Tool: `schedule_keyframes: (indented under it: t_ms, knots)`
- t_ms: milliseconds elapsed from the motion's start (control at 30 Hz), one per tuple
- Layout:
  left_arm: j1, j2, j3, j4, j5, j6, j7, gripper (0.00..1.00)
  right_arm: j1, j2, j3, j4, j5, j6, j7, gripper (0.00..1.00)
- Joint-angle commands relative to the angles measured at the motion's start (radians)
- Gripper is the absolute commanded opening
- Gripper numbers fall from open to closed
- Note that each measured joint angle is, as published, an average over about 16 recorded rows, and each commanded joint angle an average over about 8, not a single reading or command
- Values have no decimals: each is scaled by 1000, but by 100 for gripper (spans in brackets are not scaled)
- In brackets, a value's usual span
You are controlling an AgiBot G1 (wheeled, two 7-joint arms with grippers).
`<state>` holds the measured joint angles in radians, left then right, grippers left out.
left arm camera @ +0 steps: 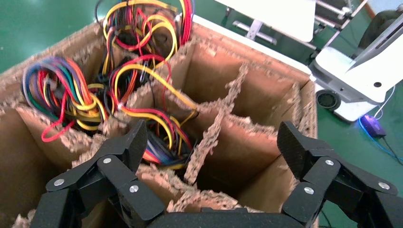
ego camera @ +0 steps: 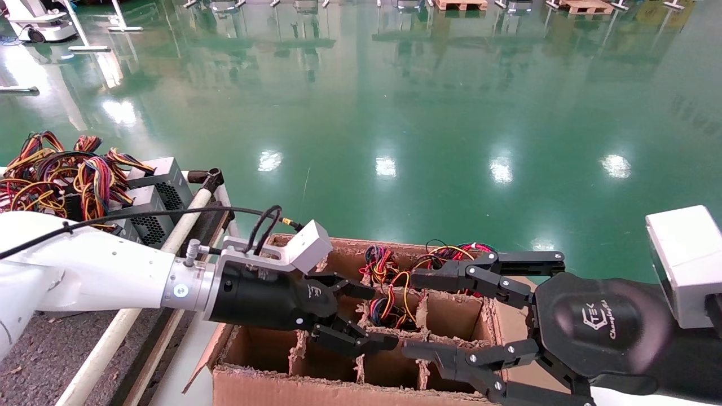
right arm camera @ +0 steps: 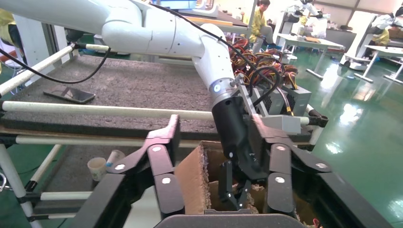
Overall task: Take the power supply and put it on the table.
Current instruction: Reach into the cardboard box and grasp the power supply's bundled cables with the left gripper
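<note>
Several power supplies (ego camera: 149, 206) sit stacked at the far left on the worktop (ego camera: 45, 352), silver boxes with a big tangle of coloured wires (ego camera: 53, 175) piled on them. Just right of that, the left tool (ego camera: 361, 316) hangs over the cardboard box (ego camera: 338, 389), fingers spread apart, above the torn dividers. More wire bundles (ego camera: 395, 287) poke out of the compartments in the middle and back of the box, so whatever supply is down there is mostly hidden. Far right, the right tool (ego camera: 431, 316) is wide open too, hovering over the box's right side, gripping nothing.
</note>
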<state>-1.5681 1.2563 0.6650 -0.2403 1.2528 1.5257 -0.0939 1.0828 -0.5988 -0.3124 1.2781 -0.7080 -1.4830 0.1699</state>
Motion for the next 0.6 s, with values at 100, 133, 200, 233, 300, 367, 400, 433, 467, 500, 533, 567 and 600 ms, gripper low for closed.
schedule_keyframes:
  t_ms: [100, 133, 200, 233, 300, 367, 400, 433, 467, 500, 533, 567, 600]
  knots:
    - [-4, 20, 5, 37, 5, -2, 18, 11, 0, 0, 0, 0, 0, 0, 0, 100]
    - [-5, 25, 5, 46, 6, -5, 21, 6, 0, 0, 0, 0, 0, 0, 0, 100]
    - [-9, 35, 7, 61, 8, -12, 30, 0, 0, 0, 0, 0, 0, 0, 0, 100]
    - [-10, 39, 7, 69, 9, -16, 34, 0, 0, 0, 0, 0, 0, 0, 0, 100]
    - [-14, 47, 8, 83, 10, -24, 41, 1, 0, 0, 0, 0, 0, 0, 0, 100]
    - [-16, 55, 8, 97, 10, -31, 48, 2, 0, 0, 0, 0, 0, 0, 0, 100]
    - [-17, 58, 9, 103, 11, -35, 51, 2, 0, 0, 0, 0, 0, 0, 0, 100]
    - [-18, 61, 9, 109, 12, -38, 54, 2, 0, 0, -1, 0, 0, 0, 0, 100]
    - [-19, 64, 10, 115, 13, -41, 57, 2, 0, 0, -1, 0, 0, 0, 0, 100]
    - [-20, 67, 11, 120, 13, -45, 60, 3, 0, 0, -1, 0, 0, 0, 0, 100]
    - [-20, 69, 12, 125, 14, -48, 63, 3, 0, 0, -1, 0, 0, 0, 0, 100]
    - [-20, 71, 13, 129, 15, -51, 66, 3, 0, 0, -1, 0, 0, 0, 0, 100]
    - [-20, 74, 14, 133, 16, -54, 68, 3, 0, 0, -1, 0, 0, 0, 0, 100]
